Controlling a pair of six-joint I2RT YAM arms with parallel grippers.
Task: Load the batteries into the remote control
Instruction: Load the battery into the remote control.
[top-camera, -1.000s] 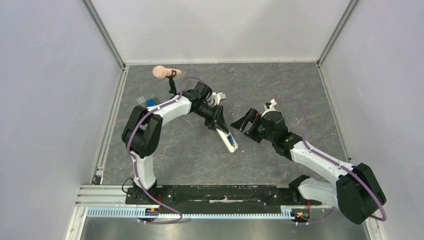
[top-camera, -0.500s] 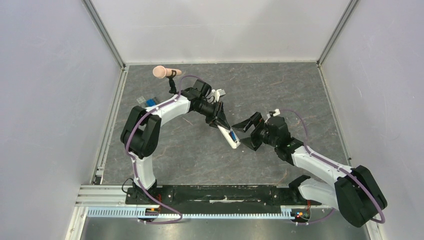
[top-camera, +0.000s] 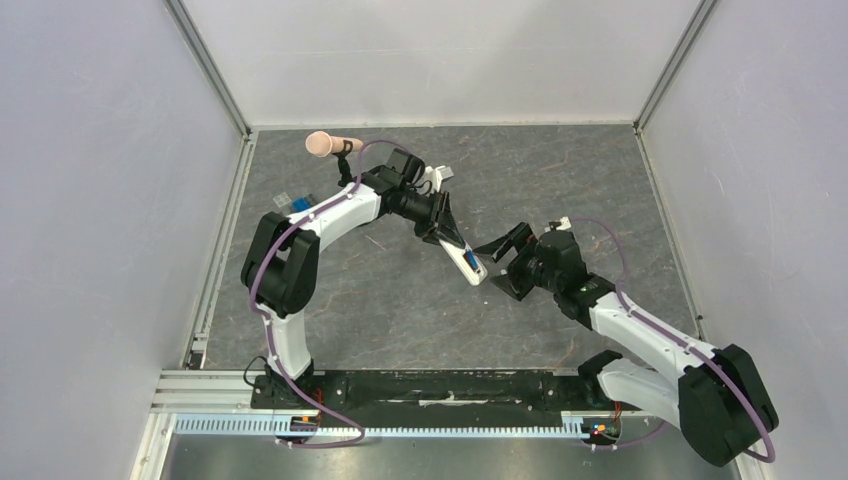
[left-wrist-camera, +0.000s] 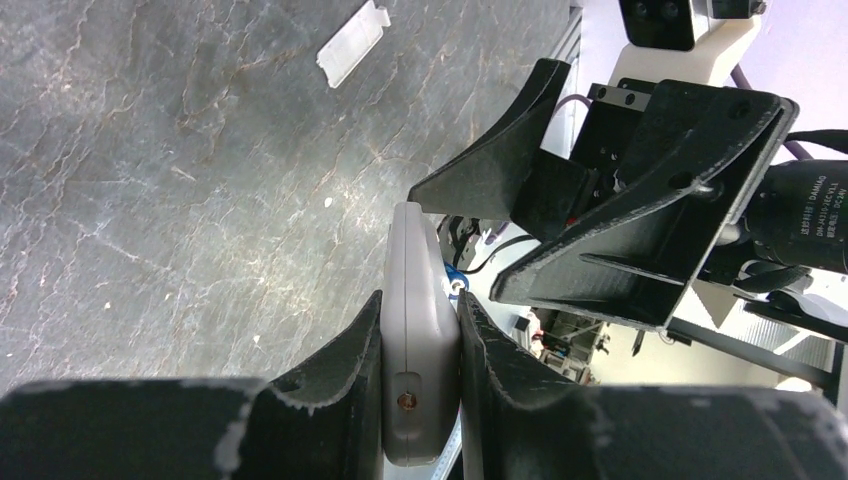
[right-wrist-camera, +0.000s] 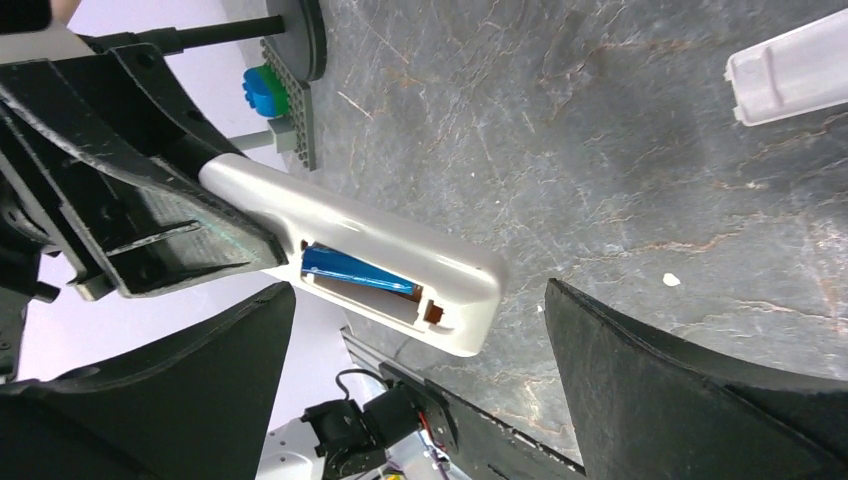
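Right tool (top-camera: 502, 258), jaws still spread wide, is closing in on the remote control (top-camera: 467, 263) that the left tool (top-camera: 447, 236) is keeping clamped, now raised off the table (top-camera: 400, 300), blue battery (right-wrist-camera: 360, 272) seated.

The remote control (right-wrist-camera: 350, 262) looks like smooth, glossy white plastic; the blue battery (right-wrist-camera: 358, 272) in its open bay has a shiny metallic sheen. The table (top-camera: 560, 170) is matt grey with stone-like veining. At one o'clock lies a pale plastic cover (right-wrist-camera: 790, 68). Both grippers' fingers (left-wrist-camera: 640, 215) are matt black, scuffed plastic.
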